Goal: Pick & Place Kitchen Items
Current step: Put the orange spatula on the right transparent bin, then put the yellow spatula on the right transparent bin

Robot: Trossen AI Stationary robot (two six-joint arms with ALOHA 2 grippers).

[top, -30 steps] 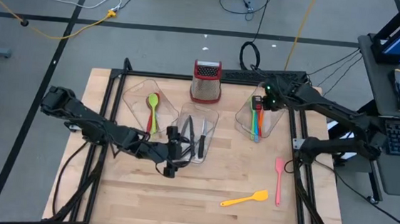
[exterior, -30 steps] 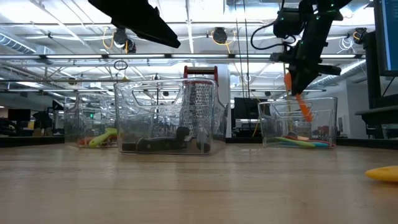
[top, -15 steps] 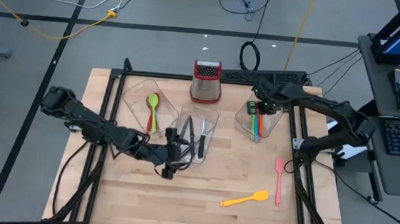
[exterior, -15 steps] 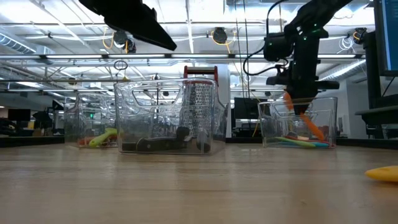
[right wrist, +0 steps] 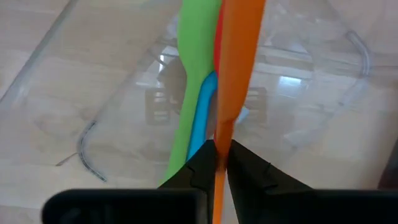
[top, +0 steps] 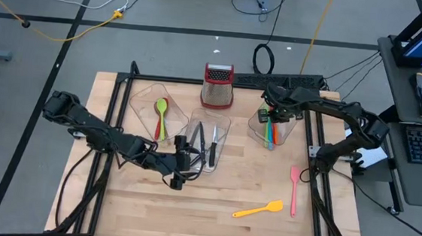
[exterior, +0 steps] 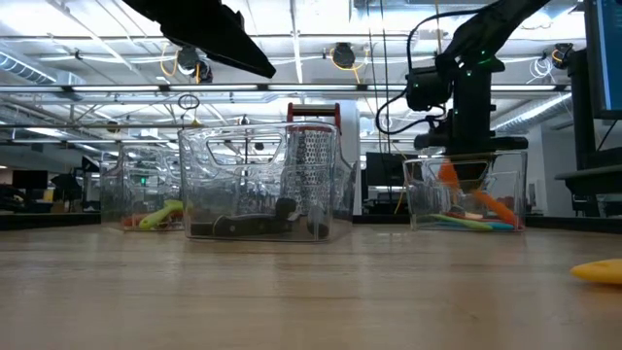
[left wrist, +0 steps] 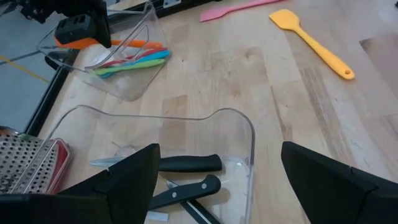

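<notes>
My right gripper (top: 271, 112) stands over the right clear tub (top: 257, 129) and is shut on an orange utensil (exterior: 478, 200) that slants down into the tub. Green, blue and red utensils (right wrist: 194, 93) lie on the tub's bottom. My left gripper (left wrist: 217, 186) is open and empty above the near rim of the middle tub (top: 225, 127), which holds black-handled knives (left wrist: 186, 165). A yellow spatula (top: 258, 209) and a pink spatula (top: 294, 188) lie flat on the table at the near right. A green and a red spoon (top: 161, 114) lie in the left tub. My right gripper pinches the orange utensil's thin handle (right wrist: 219, 163) between its two fingers. The fingers come from above, pointing down into the tub. The utensil slants below them, its handle end (exterior: 501, 211) down among the other utensils in the tub.
A steel box grater with a red top (top: 218, 87) stands at the far edge between the tubs. The near half of the wooden table (top: 151, 211) is bare wood apart from the two spatulas. Dark frame rails run along the table's left and right sides.
My right gripper has come down into the right tub and a little toward the table's left, still shut on the orange utensil. The utensil has gone from hanging steeply above the tub to slanting inside it, its lower end down among the others.
</notes>
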